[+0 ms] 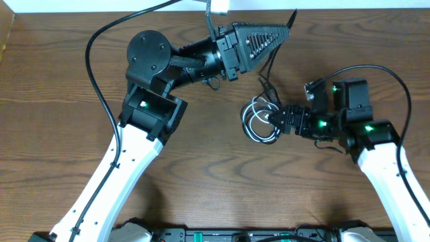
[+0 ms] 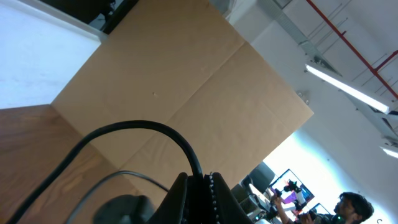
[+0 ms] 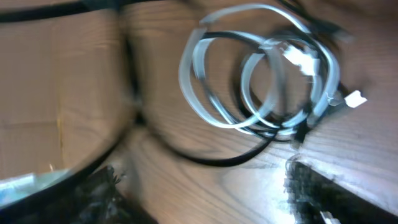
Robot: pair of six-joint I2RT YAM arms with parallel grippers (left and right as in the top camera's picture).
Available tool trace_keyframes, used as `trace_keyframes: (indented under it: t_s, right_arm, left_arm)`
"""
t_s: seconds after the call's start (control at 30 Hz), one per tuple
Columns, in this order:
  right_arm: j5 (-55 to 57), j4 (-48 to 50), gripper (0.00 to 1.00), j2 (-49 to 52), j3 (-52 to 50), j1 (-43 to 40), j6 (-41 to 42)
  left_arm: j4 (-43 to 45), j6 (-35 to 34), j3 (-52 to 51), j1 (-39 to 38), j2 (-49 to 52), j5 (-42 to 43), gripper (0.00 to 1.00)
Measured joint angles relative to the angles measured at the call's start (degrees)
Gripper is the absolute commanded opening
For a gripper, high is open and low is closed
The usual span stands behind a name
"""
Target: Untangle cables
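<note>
1. Overhead view: the cables (image 1: 261, 121) lie in a loose coil on the desk (image 1: 201, 175), right of its middle and about halfway between the near and far edges.
2. The right wrist view is blurred. It shows the white cable (image 3: 188, 78) as pale overlapping loops with thin dark strands threaded through them, and a small white plug (image 3: 356, 98) at the coil's right side.
3. One black cable (image 2: 143, 126), round and glossy, runs from the coil toward the far edge and up to the left gripper (image 1: 285, 28).
4. That gripper is raised above the desk near the far edge. Its wrist is tipped so that its camera looks up at a sheet of cardboard (image 2: 205, 81). Its ribbed black fingers (image 2: 219, 198) are pressed together on the black cable, which arches out from between them.
5. The right gripper (image 1: 277, 119) is raised at the coil's right side, with its arm reaching in from the near right corner. Its jaws are spread apart with nothing between them, and the tips are well above the loops.
6. The desk is dark brown wood grain. The arms have white shells and black joints.
</note>
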Motion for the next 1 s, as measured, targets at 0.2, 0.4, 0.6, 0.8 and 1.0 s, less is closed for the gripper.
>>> trace_keyframes:
  t_s: [0.2,0.4,0.6,0.8,1.0]
  right_arm:
    - [5.77,0.33,0.2,6.14,0.0,0.2,0.74]
    - [8.39,1.01,0.01,11.15,0.0,0.2,0.11]
    - [4.98,-0.59,0.01,11.45,0.0,0.17,0.09]
    - [-3.74,-0.11,0.15,5.05,0.0,-1.57,0.11]
    - [-11.61,2.08,0.99,-8.22,0.02,-5.86,-0.15]
  left_arm:
    - [2.97,-1.95,0.0,0.0,-0.02,0.09,0.08]
    - [4.17,-4.2,0.0,0.0,-0.55,0.17,0.08]
    - [3.41,-3.82,0.02,3.1,-2.99,0.17,0.08]
    - [-9.6,-3.21,0.2,5.97,-3.52,-0.04,0.08]
    - [-13.73,-2.93,0.2,5.9,-2.99,-0.07,0.07]
